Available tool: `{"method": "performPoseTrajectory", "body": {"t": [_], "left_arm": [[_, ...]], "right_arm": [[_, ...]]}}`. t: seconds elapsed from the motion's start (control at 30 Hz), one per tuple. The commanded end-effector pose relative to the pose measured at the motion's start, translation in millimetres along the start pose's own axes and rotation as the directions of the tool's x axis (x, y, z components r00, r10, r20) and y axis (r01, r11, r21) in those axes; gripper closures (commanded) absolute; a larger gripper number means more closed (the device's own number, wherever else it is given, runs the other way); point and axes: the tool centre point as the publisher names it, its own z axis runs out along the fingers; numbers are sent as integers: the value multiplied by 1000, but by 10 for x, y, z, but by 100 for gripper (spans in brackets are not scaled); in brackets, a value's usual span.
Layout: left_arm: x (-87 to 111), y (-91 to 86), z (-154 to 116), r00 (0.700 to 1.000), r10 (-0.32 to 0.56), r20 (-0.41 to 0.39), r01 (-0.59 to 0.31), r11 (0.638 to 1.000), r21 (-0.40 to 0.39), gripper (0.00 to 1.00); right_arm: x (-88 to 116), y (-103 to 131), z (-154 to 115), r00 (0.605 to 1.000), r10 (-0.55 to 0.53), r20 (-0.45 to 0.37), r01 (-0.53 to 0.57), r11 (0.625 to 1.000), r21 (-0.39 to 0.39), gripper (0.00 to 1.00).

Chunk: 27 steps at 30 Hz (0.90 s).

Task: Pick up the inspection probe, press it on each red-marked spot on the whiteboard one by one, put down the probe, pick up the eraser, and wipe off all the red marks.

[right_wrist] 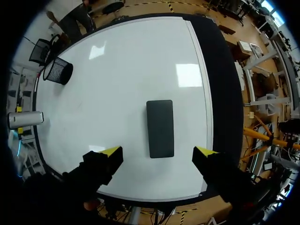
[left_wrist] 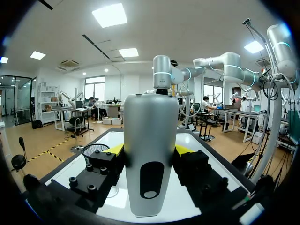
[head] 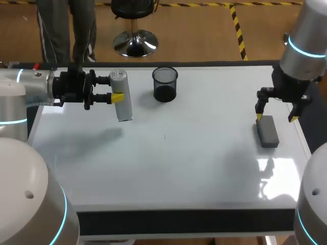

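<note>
Whiteboard (head: pixel 194 168) tabletop, no red marks discernible. Left gripper (head: pixel 113 89) pinching inspection probe (head: pixel 121 97) aloft, beside mesh cup (head: pixel 165 84). Right gripper (head: pixel 276 118) spread, poised over eraser (head: pixel 268 131) lying flat near board's right edge. Judged step: probe put-down pending; next calls for lowering it to board, then fingers straddling eraser

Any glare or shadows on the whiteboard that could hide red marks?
Head view: glare on the whiteboard beside the eraser, soft shadow near the left hand. Right wrist view: two glare patches beyond the eraser. Left wrist view: the probe blocks much of the whiteboard.
</note>
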Motion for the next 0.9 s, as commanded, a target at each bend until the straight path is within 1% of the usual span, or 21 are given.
{"method": "performPoseTrajectory", "body": {"t": [0.03, 0.57, 0.7, 0.9], "left_arm": [[6, -5, 2, 1000, 2, 2, -2, 1000, 1, 100], [6, -5, 2, 1000, 2, 2, -2, 1000, 1, 100], [-23, -2, 41, 1000, -7, 1, 7, 1000, 1, 100], [-68, -71, 83, 1000, -2, -10, 2, 1000, 24, 100]], "right_arm": [[-29, -35, -31, 1000, -2, -4, 2, 1000, -4, 0], [-29, -35, -31, 1000, -2, -4, 2, 1000, -4, 0], [-29, -35, -31, 1000, -2, -4, 2, 1000, -4, 0], [-29, -35, -31, 1000, -2, -4, 2, 1000, -4, 0]]}}
